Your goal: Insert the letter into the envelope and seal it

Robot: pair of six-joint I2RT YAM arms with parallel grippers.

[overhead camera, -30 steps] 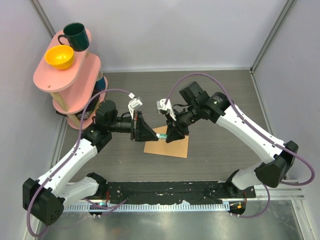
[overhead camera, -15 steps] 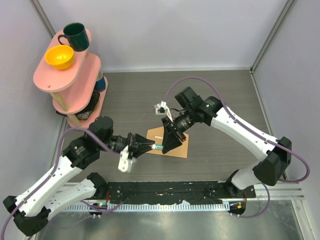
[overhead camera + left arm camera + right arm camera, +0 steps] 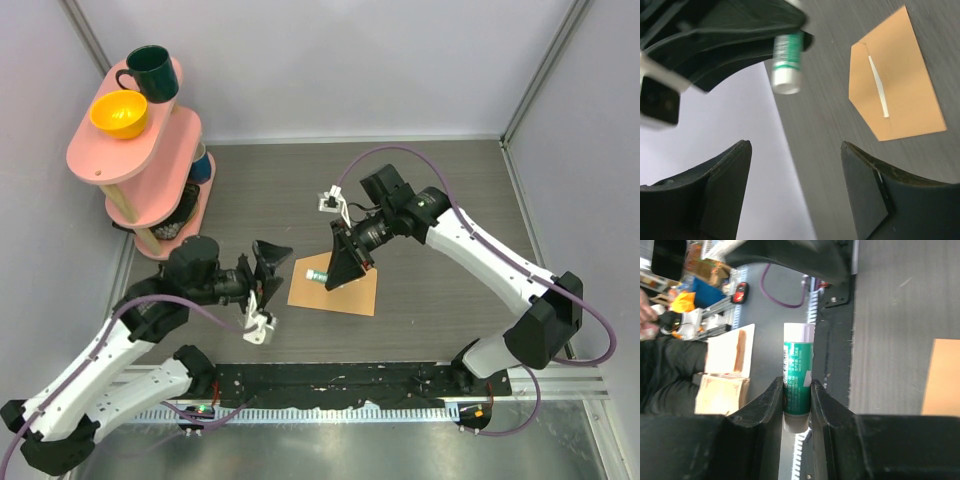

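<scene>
Sealing step: my right claw grips the glue stick, my left claw is open and empty. Next my left claw goes back to the end of the glue stick.

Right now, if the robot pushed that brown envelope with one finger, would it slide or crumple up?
Probably slide: the envelope lies flat on the table and looks thin and light. Lifted by one edge it would likely droop, since it seems to be just paper. Its edges hug the table, so getting under them may be tricky.
</scene>
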